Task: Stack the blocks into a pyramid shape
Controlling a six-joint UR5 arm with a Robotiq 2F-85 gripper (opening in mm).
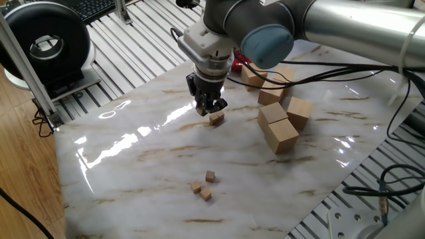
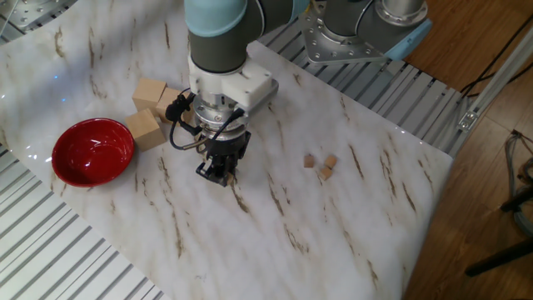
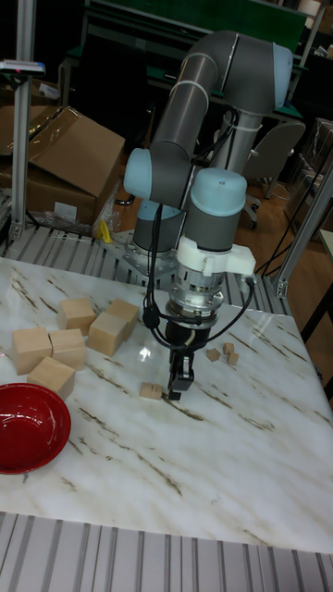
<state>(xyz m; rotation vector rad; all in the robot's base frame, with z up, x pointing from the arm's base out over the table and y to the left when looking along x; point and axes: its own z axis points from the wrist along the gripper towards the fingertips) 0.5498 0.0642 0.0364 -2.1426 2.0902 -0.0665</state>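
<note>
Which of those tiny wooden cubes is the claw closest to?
The cube held in the gripper's fingers; three others sit clustered far off.

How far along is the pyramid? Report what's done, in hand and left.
Done: nothing is stacked yet. Three tiny cubes lie in a loose cluster on the marble table. In hand: the end effector holds a small cube, low beside two others set side by side. Left: setting that cube down by the pair and adding the other three.
</note>
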